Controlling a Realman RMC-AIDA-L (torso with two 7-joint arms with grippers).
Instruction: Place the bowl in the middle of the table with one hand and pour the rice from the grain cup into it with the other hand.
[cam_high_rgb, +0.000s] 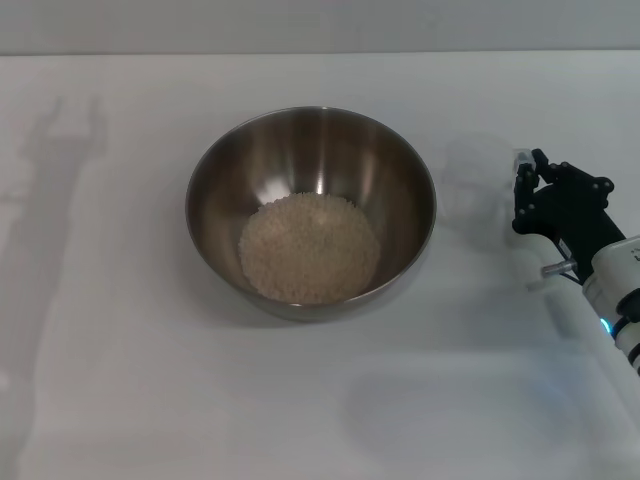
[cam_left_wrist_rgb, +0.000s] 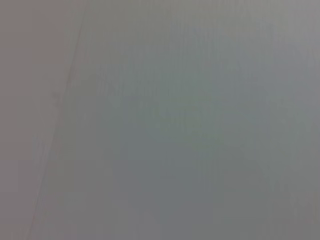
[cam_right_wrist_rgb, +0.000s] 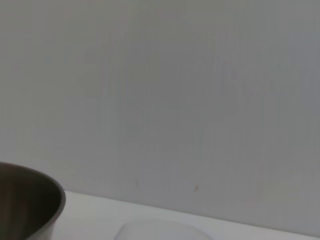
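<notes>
The stainless-steel bowl (cam_high_rgb: 310, 210) stands in the middle of the white table (cam_high_rgb: 120, 380). The rice (cam_high_rgb: 310, 248) lies in its bottom as a pale heap. The translucent grain cup (cam_high_rgb: 477, 180) stands upright just right of the bowl and looks empty. My right gripper (cam_high_rgb: 524, 190) is at the cup's right side, close against it. The right wrist view shows the bowl's rim (cam_right_wrist_rgb: 55, 197) and the cup's rim (cam_right_wrist_rgb: 157, 229) below a grey wall. My left gripper is out of view; the left wrist view shows only a blank grey surface.
The shadow of the left arm (cam_high_rgb: 55, 180) falls on the table at the far left. The right arm (cam_high_rgb: 615, 300) comes in from the right edge. A grey wall runs along the table's far edge (cam_high_rgb: 320, 52).
</notes>
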